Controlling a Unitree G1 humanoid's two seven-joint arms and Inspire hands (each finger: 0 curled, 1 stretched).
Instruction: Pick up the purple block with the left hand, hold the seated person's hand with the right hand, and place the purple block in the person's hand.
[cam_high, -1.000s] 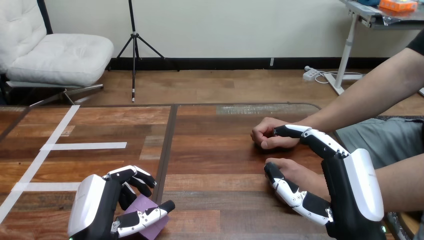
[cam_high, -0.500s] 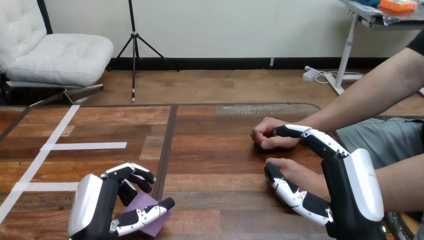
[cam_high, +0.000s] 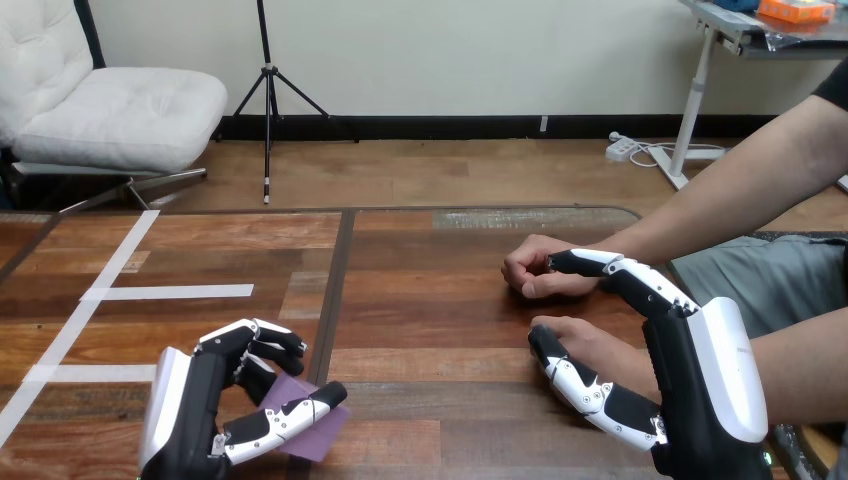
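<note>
Head view. The left hand (cam_high: 190, 410) sits low at the near left of the surface (cam_high: 430, 300), clenched on the purple block (cam_high: 312, 438). Its fingers (cam_high: 262, 345) curl over the block's far side and its thumb (cam_high: 290, 418) crosses the near side, so the block is pinched from two opposing faces, a grip suited to lifting it without a twist. The block is clear of the surface.

The right hand (cam_high: 705, 370) is spread at the right. The person's nearer hand (cam_high: 585, 338) appears between its thumb (cam_high: 585, 390) and its outstretched fingers (cam_high: 625, 275). The thumb only overlaps that hand's near edge in view, and the fingertips only overlap the person's farther hand (cam_high: 530, 268), which is closed in a fist. The fingers are not wrapped round either hand, so the right hand hovers rather than holds. Judged from this, the pick-up is in progress, while the hold and the hand-over are not yet done.
</note>
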